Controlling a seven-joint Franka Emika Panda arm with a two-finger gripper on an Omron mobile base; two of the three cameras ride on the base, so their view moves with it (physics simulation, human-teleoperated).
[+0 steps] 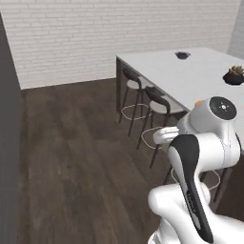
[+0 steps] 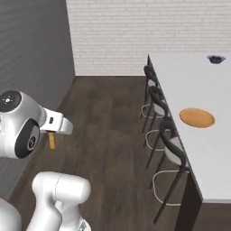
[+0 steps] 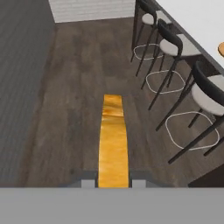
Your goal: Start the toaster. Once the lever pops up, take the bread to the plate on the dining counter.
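Note:
My gripper (image 3: 113, 183) is shut on the bread (image 3: 113, 140), a thin slice seen edge-on with its golden-orange crust running up from the fingertips (image 3: 87, 183). From the right base camera the bread (image 2: 52, 140) hangs below the gripper (image 2: 52, 134), over the dark wood floor and left of the stools. The round orange-brown plate (image 2: 196, 117) lies on the white dining counter (image 2: 194, 81), well to the right of the bread. A sliver of the plate (image 1: 198, 102) peeks past the arm on the dining counter (image 1: 190, 71). The toaster is out of view.
Three dark bar stools (image 2: 171, 149) stand along the counter's near side, between the gripper and the plate. A dark bowl (image 2: 216, 58) and a potted plant (image 1: 234, 75) sit on the counter. A grey wall (image 2: 31, 58) runs along the left, with a white brick wall (image 2: 135, 31) behind.

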